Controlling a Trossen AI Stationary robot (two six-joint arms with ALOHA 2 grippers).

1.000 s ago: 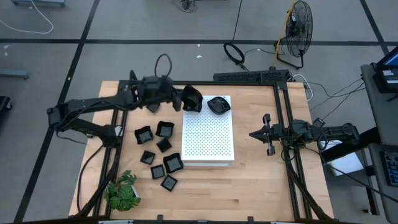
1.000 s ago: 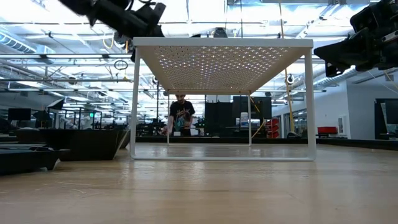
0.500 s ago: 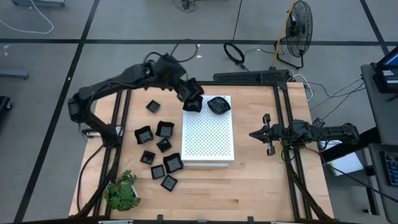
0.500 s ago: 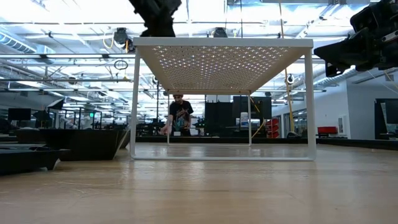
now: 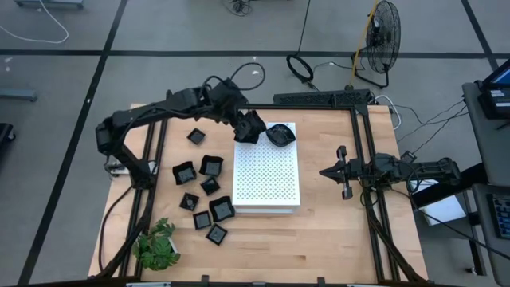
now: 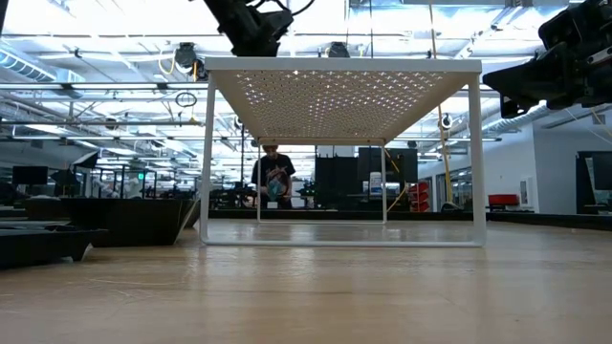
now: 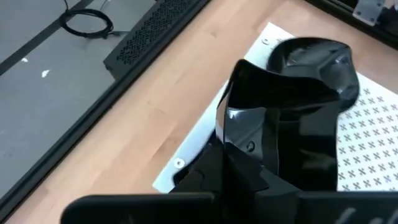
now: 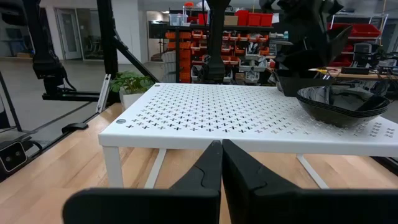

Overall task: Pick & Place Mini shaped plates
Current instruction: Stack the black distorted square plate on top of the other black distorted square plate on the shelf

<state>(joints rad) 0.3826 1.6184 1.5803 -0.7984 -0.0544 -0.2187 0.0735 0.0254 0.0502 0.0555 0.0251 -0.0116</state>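
Note:
My left gripper [image 5: 241, 125] is over the far-left corner of the white perforated board [image 5: 267, 187], shut on a square black mini plate [image 5: 250, 127]. That plate is in the middle of the left wrist view [image 7: 283, 134]. A rounded black plate [image 5: 280, 134] sits flat on the board's far edge, just right of the held one [image 7: 314, 59]. Several more black plates lie on the table left of the board, around [image 5: 209, 185]. My right gripper [image 5: 344, 172] waits shut to the right of the board, its fingertips together [image 8: 221, 163]. My left gripper holds the square plate by one side wall [image 7: 239, 127], pinched between the two fingers [image 7: 249, 163]. It comes at the plate from the table's left, slanting down. The plate is lifted clear above the board's corner and stands tilted on edge, its hollow facing the rounded plate.
The board is a raised shelf on thin white legs [image 6: 207, 158]. A small green plant [image 5: 156, 243] stands at the near-left corner. Black frame rails [image 5: 368, 159] run along the table's left and right sides. A person [image 6: 274, 180] is in the room behind.
My left gripper has carried the square plate a little closer to the rounded plate. It has kept its hold, and the arm has swung around behind it.

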